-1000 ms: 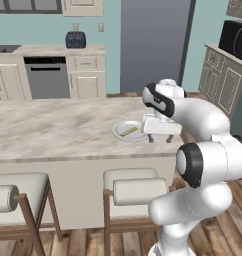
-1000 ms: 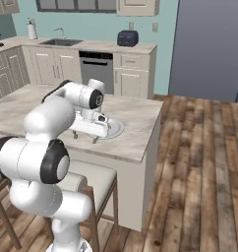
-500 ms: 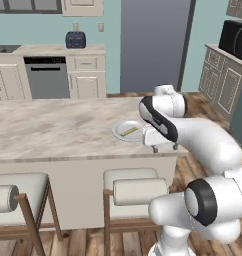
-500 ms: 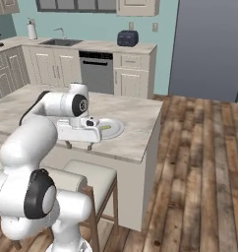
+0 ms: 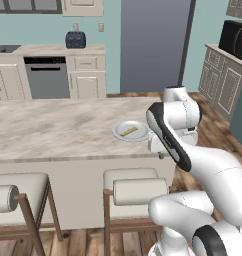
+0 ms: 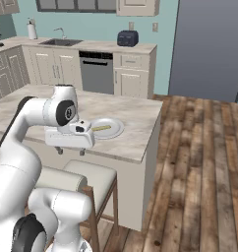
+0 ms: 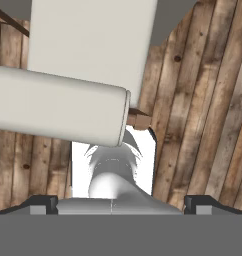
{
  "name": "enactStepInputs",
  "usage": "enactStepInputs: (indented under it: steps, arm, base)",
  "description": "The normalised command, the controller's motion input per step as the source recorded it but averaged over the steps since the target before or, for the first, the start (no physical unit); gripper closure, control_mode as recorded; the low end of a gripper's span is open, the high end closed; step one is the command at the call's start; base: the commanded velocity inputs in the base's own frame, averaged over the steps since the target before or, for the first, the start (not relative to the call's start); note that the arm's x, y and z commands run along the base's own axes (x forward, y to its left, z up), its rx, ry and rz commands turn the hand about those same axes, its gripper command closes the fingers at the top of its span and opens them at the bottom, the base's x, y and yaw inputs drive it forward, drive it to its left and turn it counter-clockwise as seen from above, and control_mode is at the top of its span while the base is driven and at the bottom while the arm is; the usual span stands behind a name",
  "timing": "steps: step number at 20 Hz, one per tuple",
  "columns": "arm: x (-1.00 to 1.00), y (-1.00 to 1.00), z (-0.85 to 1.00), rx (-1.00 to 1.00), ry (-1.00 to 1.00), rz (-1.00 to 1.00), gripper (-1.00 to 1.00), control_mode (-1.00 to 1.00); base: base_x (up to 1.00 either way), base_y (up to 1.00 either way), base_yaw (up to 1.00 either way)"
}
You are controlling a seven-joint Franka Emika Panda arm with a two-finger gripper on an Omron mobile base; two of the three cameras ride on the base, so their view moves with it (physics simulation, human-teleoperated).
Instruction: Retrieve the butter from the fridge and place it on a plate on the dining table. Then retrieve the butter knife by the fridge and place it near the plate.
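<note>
One butter (image 5: 129, 132) lies on your plate (image 5: 119, 133) | plate sits on surface (image 5: 53, 131) | claw (image 6: 70, 150) spread wide, empty, beside surface edge | writing: none legible

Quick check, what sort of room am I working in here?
A home kitchen, rendered: a marble-topped dining table with stools, a dishwasher under the counter, a toaster and a tall grey door.

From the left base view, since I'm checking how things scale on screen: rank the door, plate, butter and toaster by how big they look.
1. Door, by far the largest.
2. Plate.
3. Toaster, though it stands farther back, so it looks smaller than it is.
4. Butter, lying on the plate.
</note>
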Motion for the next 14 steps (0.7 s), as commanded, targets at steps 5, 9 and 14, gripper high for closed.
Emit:
enactStepInputs:
  steps: [5, 9, 14]
  arm:
    - [0.00, 0.00, 0.00, 0.00, 0.00, 0.00, -1.00, -1.00]
    - [-0.16, 0.08, 0.00, 0.00, 0.00, 0.00, -1.00, 1.00]
    - [0.00, 0.00, 0.00, 0.00, 0.00, 0.00, -1.00, 1.00]
  base:
    - [0.00, 0.00, 0.00]
    - [-0.12, 0.07, 0.01]
    - [-0.65, 0.39, 0.04]
